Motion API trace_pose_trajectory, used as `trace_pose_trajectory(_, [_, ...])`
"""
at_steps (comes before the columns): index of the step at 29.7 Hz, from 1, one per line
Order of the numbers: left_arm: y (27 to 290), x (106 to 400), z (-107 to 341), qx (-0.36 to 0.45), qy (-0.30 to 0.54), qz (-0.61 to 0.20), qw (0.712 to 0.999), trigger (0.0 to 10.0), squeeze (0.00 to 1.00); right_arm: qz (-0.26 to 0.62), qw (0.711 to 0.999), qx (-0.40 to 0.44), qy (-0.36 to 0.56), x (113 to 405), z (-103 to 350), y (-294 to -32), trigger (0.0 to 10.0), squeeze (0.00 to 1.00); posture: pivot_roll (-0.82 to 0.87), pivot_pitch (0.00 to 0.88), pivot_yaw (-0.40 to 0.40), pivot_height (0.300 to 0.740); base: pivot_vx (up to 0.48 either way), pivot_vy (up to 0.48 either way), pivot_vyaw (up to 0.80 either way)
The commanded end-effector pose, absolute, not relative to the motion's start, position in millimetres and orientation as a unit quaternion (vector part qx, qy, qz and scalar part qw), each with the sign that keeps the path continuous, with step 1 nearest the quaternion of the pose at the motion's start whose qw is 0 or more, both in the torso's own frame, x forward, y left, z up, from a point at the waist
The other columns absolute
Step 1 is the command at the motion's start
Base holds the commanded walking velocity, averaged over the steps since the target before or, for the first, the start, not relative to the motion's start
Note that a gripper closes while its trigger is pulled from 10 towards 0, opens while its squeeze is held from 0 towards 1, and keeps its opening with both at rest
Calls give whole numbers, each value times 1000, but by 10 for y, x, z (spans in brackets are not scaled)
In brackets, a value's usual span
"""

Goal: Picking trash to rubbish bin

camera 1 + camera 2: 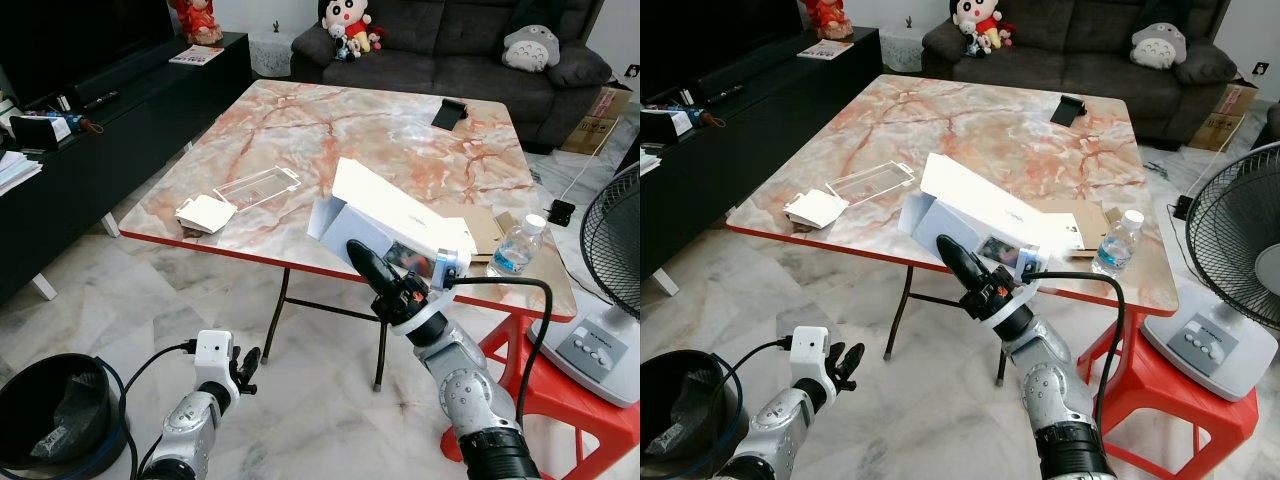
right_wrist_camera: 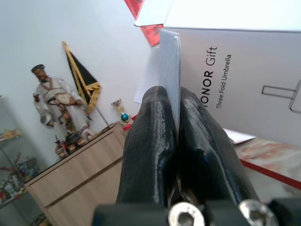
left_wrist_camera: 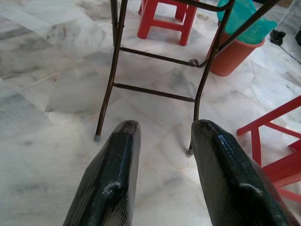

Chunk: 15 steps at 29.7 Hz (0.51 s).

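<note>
My right gripper [image 1: 358, 251] pinches the white box [image 1: 385, 215] at the table's near edge.

The marble table [image 1: 330, 130] stands before me, a dark sofa [image 1: 450, 40] behind it, a fan [image 1: 612, 250] to my right over a red stool [image 1: 525, 375]; the black bin [image 1: 50, 410] sits on the floor at my lower left, well apart from the box; the box is held open above the table (printed "HONOR Gift, Three Fold Umbrella"), its thin flap [image 2: 170, 70] clamped between my right fingers [image 2: 148, 141]; a bottle [image 1: 518, 245] stands near it, a clear tray [image 1: 255, 187] and a small white pack [image 1: 205, 213] further left; my left gripper [image 3: 162, 179] hangs low over the floor, fingers parted, grasping nothing.
</note>
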State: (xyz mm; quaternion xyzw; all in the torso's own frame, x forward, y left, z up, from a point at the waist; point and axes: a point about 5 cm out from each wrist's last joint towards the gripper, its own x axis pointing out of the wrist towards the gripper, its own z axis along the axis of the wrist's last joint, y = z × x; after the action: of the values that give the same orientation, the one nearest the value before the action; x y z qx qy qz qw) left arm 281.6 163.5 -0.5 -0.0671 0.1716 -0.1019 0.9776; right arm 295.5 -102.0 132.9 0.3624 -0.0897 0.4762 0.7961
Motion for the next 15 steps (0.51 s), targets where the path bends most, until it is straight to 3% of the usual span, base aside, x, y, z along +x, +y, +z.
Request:
trace_pose_trajectory(1, [1615,2834,8,-61,170,-113,977,10000,0,494,785,364,-90,2904,1372,-1002,10000,0,55,0,-19,740,0,0,0])
trace_pose_trajectory(15, [1598,2836,8,-62,172,-126,975,10000,0,514,779,358,-3,2471,989,-1242,10000,0,43,0,-14,740,0,0,0])
